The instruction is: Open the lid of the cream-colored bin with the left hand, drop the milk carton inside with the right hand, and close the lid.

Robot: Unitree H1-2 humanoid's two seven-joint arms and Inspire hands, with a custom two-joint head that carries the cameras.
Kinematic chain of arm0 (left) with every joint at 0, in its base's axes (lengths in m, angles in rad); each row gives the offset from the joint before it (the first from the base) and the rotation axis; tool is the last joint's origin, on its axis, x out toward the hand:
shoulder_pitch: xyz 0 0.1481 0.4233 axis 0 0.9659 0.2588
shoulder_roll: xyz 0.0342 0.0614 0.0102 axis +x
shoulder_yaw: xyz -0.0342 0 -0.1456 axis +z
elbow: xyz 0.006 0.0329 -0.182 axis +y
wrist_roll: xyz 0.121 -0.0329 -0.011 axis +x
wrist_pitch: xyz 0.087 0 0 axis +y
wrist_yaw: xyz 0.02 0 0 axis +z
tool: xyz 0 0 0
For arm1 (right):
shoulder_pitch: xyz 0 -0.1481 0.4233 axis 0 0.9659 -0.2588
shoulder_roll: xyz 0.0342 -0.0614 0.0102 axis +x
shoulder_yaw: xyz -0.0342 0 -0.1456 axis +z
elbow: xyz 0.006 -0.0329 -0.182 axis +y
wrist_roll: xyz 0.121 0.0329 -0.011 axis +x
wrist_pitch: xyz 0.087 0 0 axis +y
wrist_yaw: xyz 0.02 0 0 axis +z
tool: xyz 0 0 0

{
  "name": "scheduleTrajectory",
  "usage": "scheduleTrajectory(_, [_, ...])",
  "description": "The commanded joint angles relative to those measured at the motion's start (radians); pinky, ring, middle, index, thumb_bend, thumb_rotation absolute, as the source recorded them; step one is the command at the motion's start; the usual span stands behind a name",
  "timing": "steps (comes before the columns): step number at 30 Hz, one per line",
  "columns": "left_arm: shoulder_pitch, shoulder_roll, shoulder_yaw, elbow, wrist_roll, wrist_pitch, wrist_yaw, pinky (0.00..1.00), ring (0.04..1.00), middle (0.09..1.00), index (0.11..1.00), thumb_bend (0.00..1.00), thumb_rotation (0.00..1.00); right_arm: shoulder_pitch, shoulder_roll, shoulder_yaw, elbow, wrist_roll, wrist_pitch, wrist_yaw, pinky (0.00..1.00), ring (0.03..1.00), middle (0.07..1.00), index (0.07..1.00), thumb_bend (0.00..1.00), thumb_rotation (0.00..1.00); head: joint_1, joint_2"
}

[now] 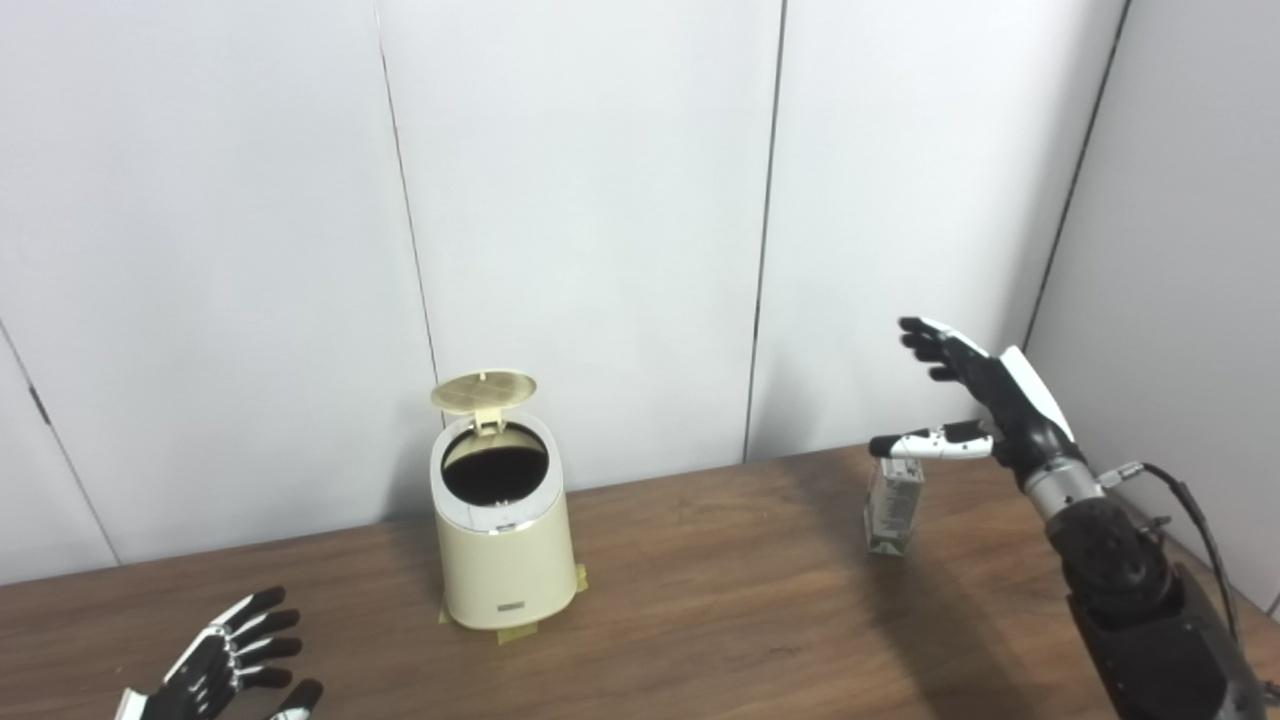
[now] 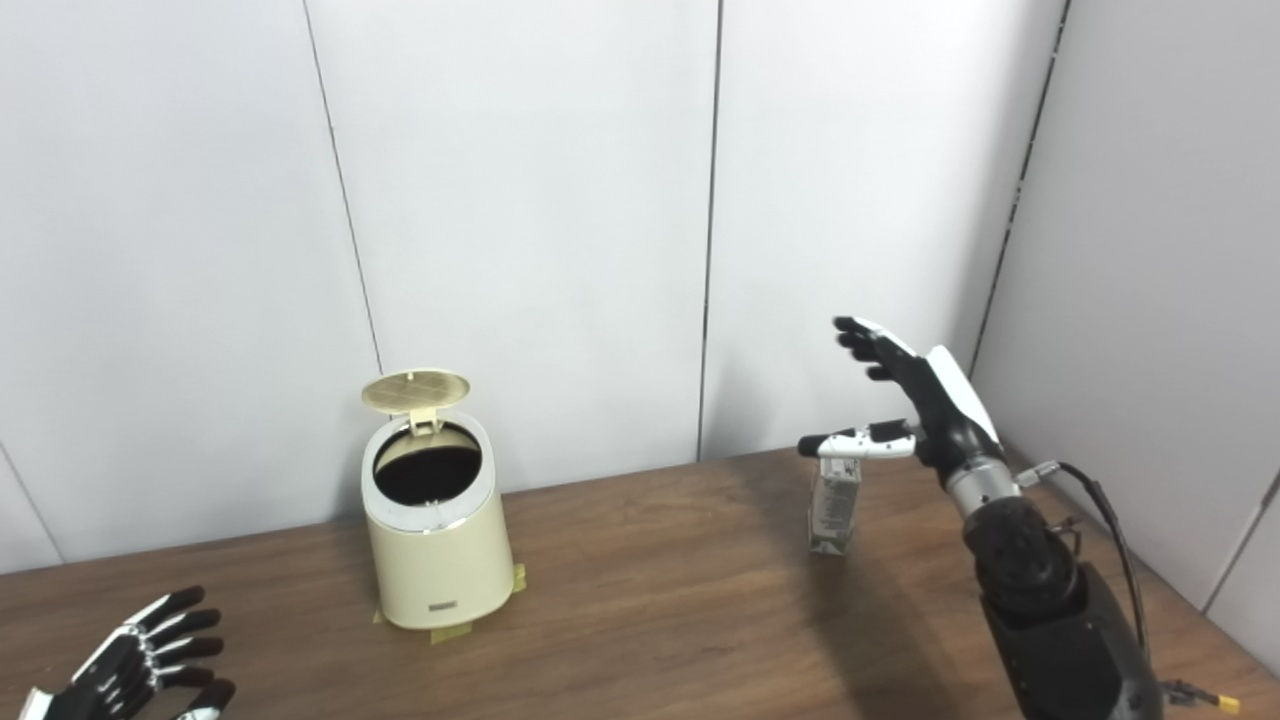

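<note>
Wooden table (image 1: 700,600) bearing the cream-colored bin (image 1: 505,550), lid (image 1: 484,391) raised; milk carton (image 1: 893,510) upright at far right. Right hand (image 1: 985,400) above carton, fingers spread; left hand (image 1: 225,660), fingers apart, holding nothing.

Setting: a test or lab room, not a home or kitchen. Evidence:

- Walls (image 1: 600,200) are plain white panels with thin dark vertical seams, meeting in a corner at the right; nothing hangs on them.
- Worktop (image 1: 700,600) is dark wood-grain, set against the panels, carrying only two items.
- The cream-colored bin (image 1: 505,545) stands on yellowish tape (image 1: 520,630) stuck to the worktop, as a marked position.
- The milk carton (image 1: 893,505) stands alone, well apart from the bin, like a staged prop.
- Right robot arm (image 1: 1130,590) shows an exposed cable (image 1: 1190,510) looping off the wrist.

Lighting is even and flat, with soft shadows.
</note>
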Motion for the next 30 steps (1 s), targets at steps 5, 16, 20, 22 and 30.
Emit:
scheduleTrajectory(5, [-0.008,0.013,0.006,0.001,0.023,-0.026,0.009,0.63,0.702,0.773,0.830,0.50,0.09,-0.049,-0.050,-0.018,0.040,0.098,0.005,0.062,0.82,0.879,0.905,0.905,0.82,0.22,0.000,0.002])
scheduleTrajectory(16, [-0.004,0.019,0.008,-0.016,0.019,-0.011,0.004,0.62,0.697,0.766,0.821,0.52,0.11,-0.026,-0.049,0.008,0.171,0.173,-0.039,0.150,0.88,0.916,0.938,0.942,0.81,0.09,0.002,0.012])
scheduleTrajectory(20, [-0.005,0.024,0.008,-0.013,0.003,-0.012,-0.007,0.61,0.691,0.761,0.819,0.53,0.11,-0.036,-0.044,0.034,0.227,0.160,-0.050,0.148,0.87,0.902,0.941,0.944,0.87,0.14,0.000,0.014])
scheduleTrajectory(22, [-0.005,0.026,0.009,-0.013,0.001,-0.013,-0.009,0.61,0.691,0.762,0.820,0.53,0.11,-0.039,-0.044,0.042,0.240,0.160,-0.054,0.149,0.86,0.904,0.947,0.952,0.88,0.16,0.000,0.015])
scheduleTrajectory(30, [-0.001,0.024,0.012,-0.030,-0.013,-0.005,-0.029,0.59,0.682,0.757,0.816,0.55,0.09,-0.077,-0.016,0.052,0.358,0.180,-0.076,0.147,0.86,0.910,0.931,0.931,0.84,0.01,0.002,0.020])
